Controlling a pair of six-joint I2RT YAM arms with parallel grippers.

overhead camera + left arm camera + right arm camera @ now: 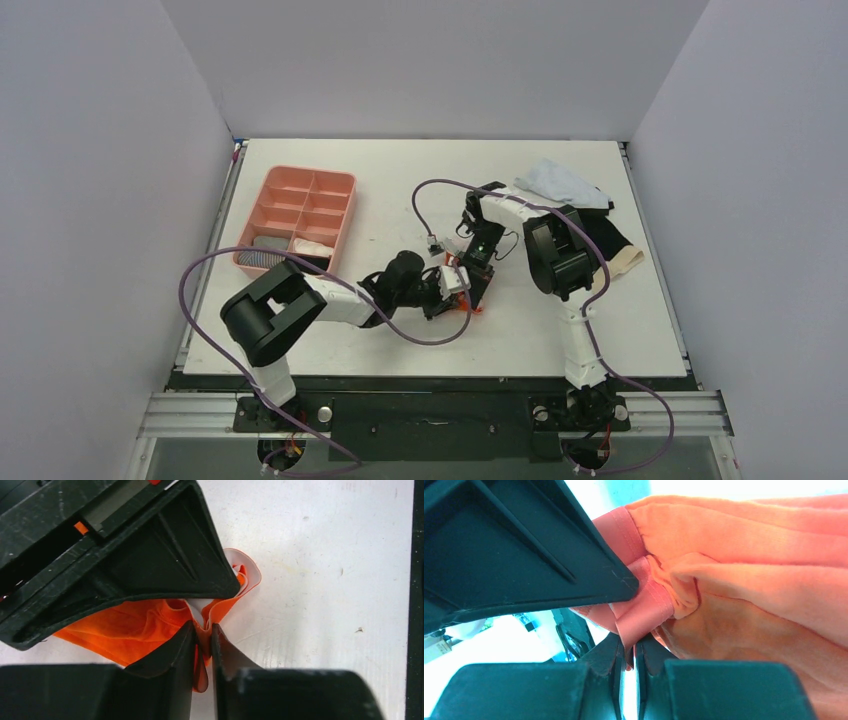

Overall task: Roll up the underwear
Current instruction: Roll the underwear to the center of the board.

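Observation:
The orange underwear lies bunched on the white table, and only a sliver of it shows in the top view, under the two grippers. My left gripper is shut on a pinched fold at its white-lined edge. My right gripper is shut on a band of the same orange underwear. In the top view the left gripper and right gripper meet tip to tip at the table's middle. The black underwear with its beige waistband lies at the right, partly behind the right arm.
A pink compartment tray stands at the left with rolled cloth in its near cells. A pale blue cloth lies at the back right. A large black gripper part fills the upper left of the left wrist view, hiding some cloth.

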